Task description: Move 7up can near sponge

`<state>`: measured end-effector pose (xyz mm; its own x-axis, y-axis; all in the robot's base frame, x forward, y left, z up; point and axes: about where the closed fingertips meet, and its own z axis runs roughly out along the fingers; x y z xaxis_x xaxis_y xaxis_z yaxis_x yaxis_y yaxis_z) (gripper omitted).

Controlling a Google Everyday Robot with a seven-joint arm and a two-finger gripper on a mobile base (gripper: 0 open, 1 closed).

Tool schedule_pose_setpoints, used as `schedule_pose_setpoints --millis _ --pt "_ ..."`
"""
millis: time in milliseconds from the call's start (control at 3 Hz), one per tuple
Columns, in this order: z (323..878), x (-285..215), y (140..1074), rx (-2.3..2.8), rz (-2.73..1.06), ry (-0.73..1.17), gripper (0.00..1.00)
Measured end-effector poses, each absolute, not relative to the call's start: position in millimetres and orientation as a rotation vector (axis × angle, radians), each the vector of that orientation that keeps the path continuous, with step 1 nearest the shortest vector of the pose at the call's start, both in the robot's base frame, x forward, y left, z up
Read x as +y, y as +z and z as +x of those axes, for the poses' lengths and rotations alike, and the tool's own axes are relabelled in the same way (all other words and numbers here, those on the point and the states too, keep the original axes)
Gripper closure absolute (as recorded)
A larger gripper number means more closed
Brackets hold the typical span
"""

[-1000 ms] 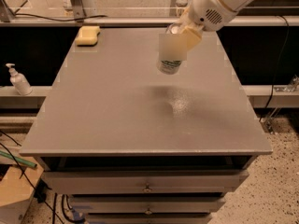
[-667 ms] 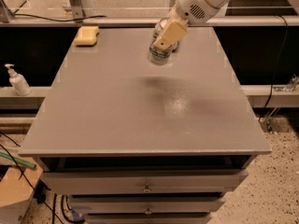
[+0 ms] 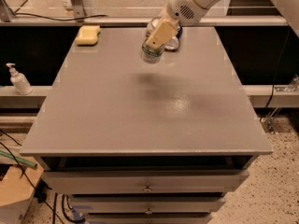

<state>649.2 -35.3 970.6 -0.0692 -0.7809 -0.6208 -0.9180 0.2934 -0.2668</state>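
Gripper [image 3: 158, 38] at the end of the white robot arm [image 3: 196, 1] hangs over the far middle of the table, its tan fingers [image 3: 162, 31] closed on the silvery-white aluminium 7up can [image 3: 152, 54] with green lettering, which is gripped around its middle and tilted, its lower end pointing down and to the left. A soft dark shadow [image 3: 150, 80] lies on the tabletop below the 7up can and apart from it, so the can is off the surface. Just behind the gripper, partly hidden by it, a second can [image 3: 173, 43] with a touch of blue sits near the back edge. The pale yellow rectangular sponge [image 3: 88, 35] with rounded corners lies flat at the far left corner of the flat grey table [image 3: 140, 125], well apart from the held can. Below the tabletop at the front are grey drawers [image 3: 147, 182] with small knobs. Off the table to the left, a white pump bottle [image 3: 19, 80] stands upright on a low ledge
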Motion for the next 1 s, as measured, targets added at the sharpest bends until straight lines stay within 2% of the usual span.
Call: schedule_pose_setpoints --millis 1000 --pt "722 26 961 1.769 -1.539 0.247 1.00"
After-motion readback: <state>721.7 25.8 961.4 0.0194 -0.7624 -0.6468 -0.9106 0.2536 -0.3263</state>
